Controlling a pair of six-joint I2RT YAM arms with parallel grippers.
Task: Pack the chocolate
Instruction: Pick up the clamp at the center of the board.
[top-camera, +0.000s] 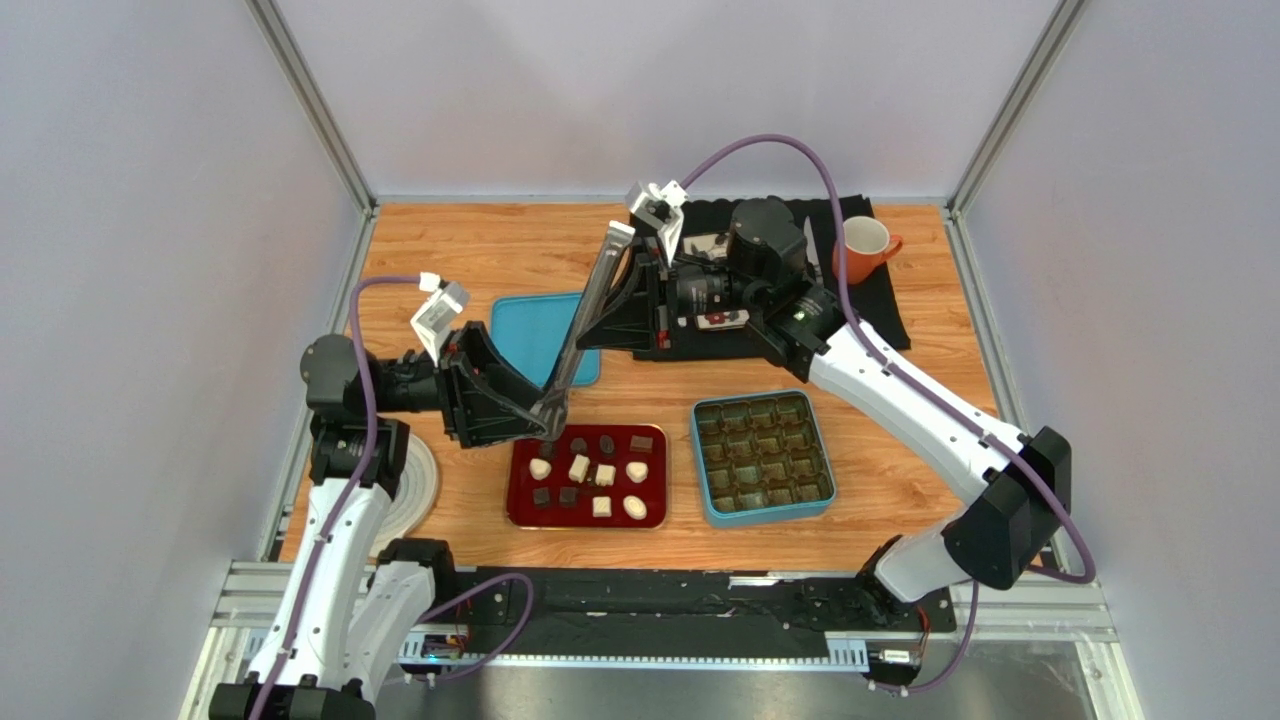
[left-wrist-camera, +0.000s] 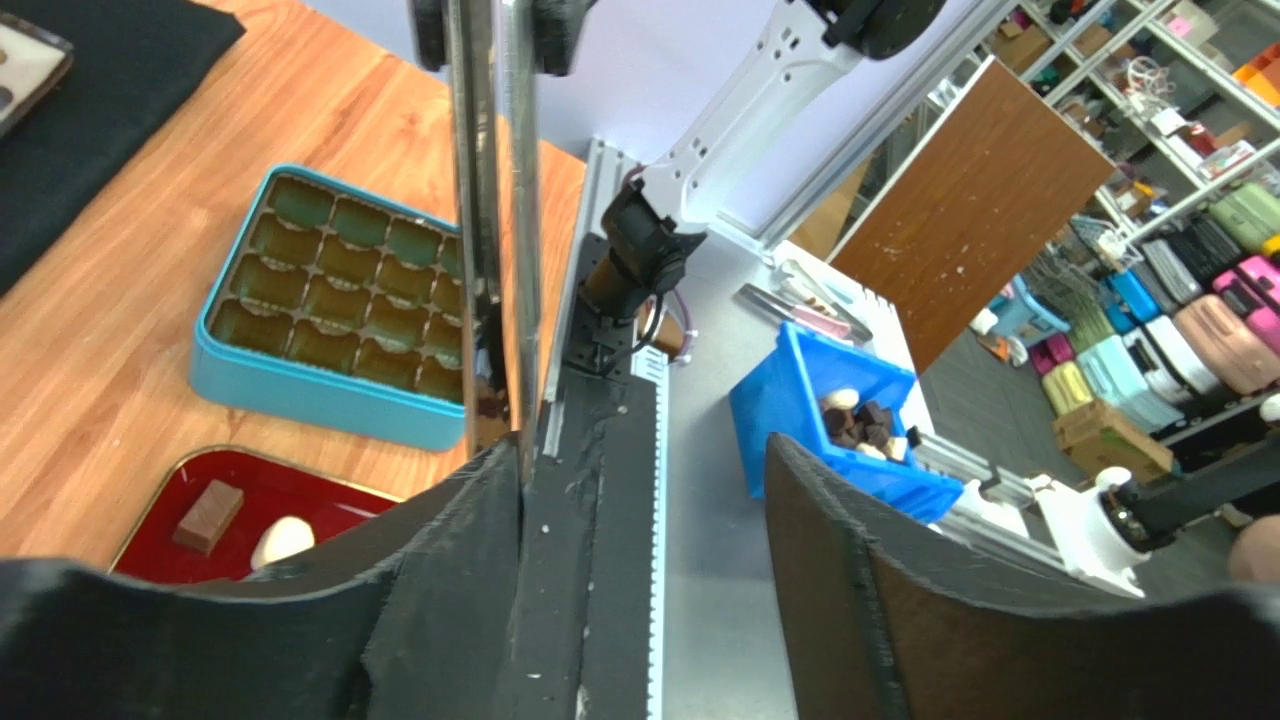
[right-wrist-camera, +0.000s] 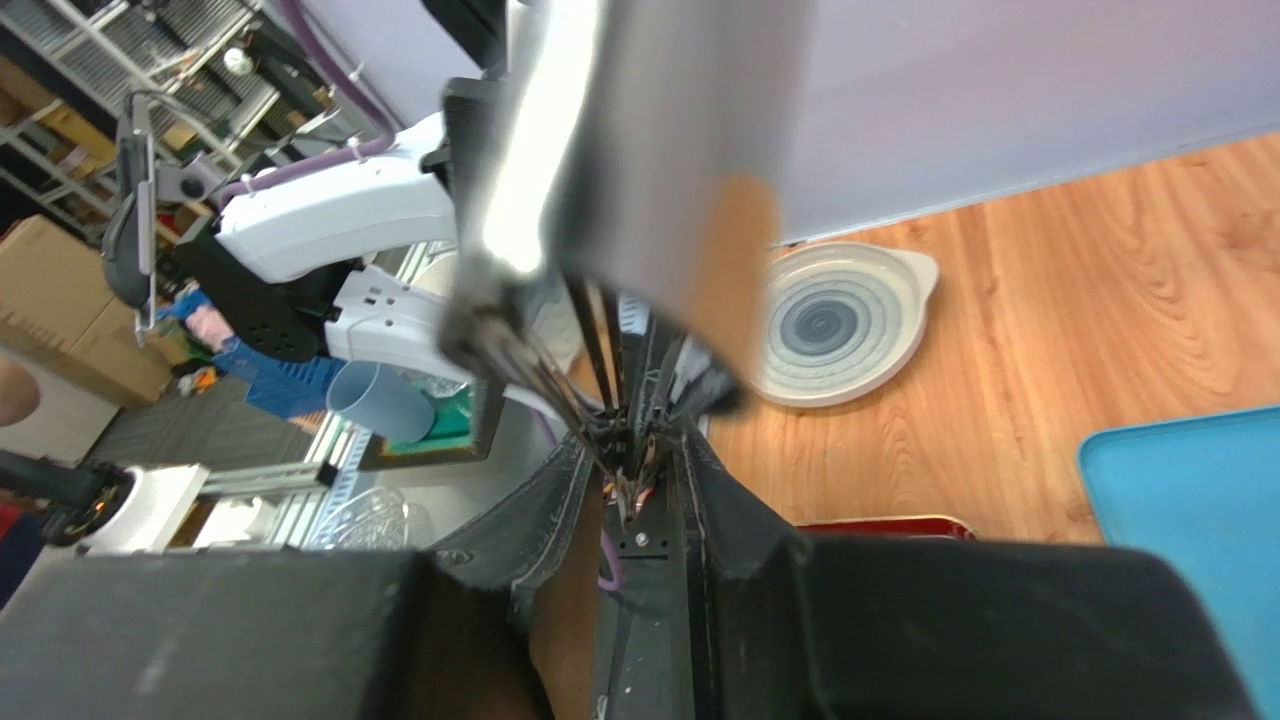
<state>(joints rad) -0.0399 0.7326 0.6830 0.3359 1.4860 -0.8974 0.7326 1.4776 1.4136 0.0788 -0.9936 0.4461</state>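
The chocolates (top-camera: 580, 468) look light, smooth and easily marred; we'd pinch flat sides gently with the tongs (top-camera: 576, 353) that our right gripper (top-camera: 619, 300) clamps. Left gripper (top-camera: 519, 408) gapes.

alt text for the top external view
The right gripper holds metal tongs angled down to a red tray of dark and white chocolates, beside the open left gripper. An empty blue compartment box sits right of the tray.
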